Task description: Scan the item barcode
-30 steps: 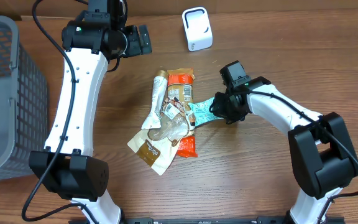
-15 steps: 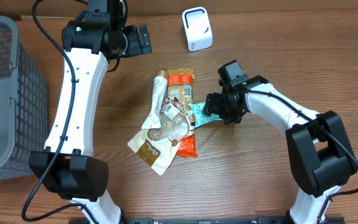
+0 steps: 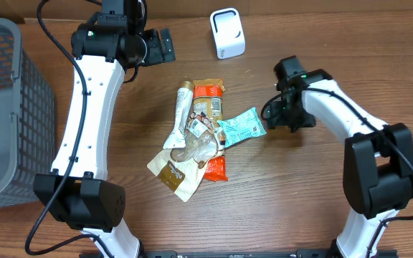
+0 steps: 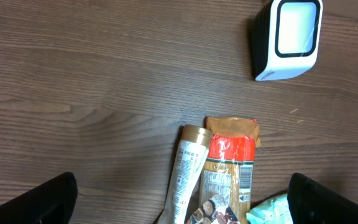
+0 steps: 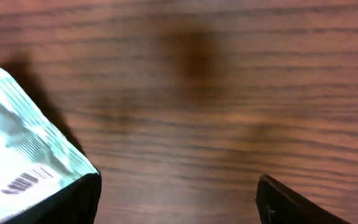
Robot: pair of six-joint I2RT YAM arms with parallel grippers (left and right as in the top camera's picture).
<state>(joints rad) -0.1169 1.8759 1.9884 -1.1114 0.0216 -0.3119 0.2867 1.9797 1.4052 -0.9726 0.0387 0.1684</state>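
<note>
Teal packet (image 3: 241, 127) lies just beside the right tool (image 3: 269, 117), ungripped.

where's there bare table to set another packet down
Free: the front strip of table below the pile, between the left arm and right arm; also the wood right of the scanner. Crowded: the centre, where the pile and teal packet lie by the right gripper.

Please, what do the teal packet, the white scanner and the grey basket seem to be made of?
The teal packet: likely thin plastic film with a soft sheen; it is crinkled and carries a printed barcode. The white scanner: seemingly hard moulded plastic, smooth, with rounded corners and a shiny window. The grey basket: probably rigid plastic; its walls form a regular moulded grid.
</note>
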